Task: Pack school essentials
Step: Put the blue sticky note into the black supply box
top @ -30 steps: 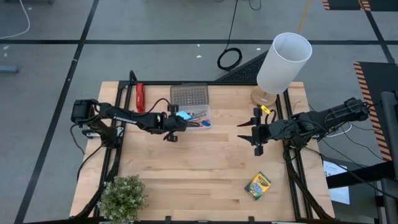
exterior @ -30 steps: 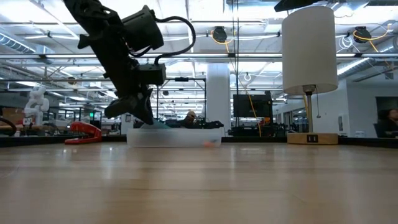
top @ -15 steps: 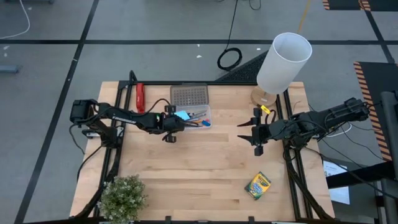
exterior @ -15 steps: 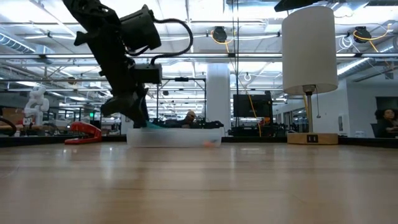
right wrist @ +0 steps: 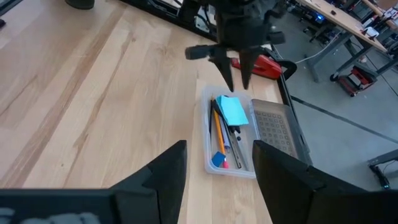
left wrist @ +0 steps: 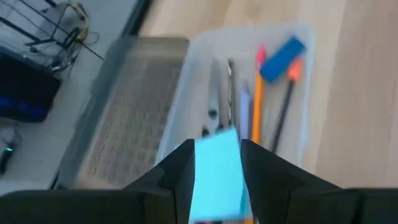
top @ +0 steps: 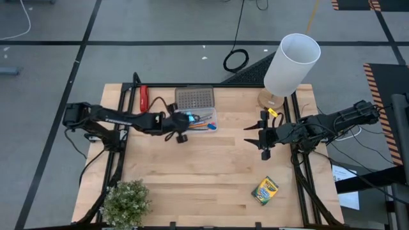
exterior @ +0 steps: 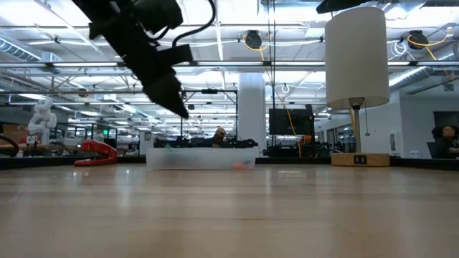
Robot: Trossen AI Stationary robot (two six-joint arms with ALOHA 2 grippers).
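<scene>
A clear plastic box (top: 203, 121) stands at the table's far middle. In it lie a blue square note pad (right wrist: 233, 111), orange pencils (left wrist: 256, 118), a dark pencil (left wrist: 285, 109), a silvery pen (left wrist: 230, 93) and a blue eraser (left wrist: 283, 51). My left gripper (right wrist: 236, 78) hangs open above the box's left end, fingers pointing down, tips clear above the pad. The green-yellow crayon box (top: 264, 190) lies flat near the table's front right. Right of the clear box, my right gripper (top: 261, 137) waits open over bare table.
The box's grey lid (top: 193, 97) lies just beyond it. A red stapler (top: 144, 98) sits at the far left, a white-shaded lamp (top: 291, 64) at the far right, a small plant (top: 126, 201) at the front left corner. Bare wood spans the table's middle.
My left gripper has risen from down in the clear box to well above its rim and tipped. The blue note pad stays lying in the box.
</scene>
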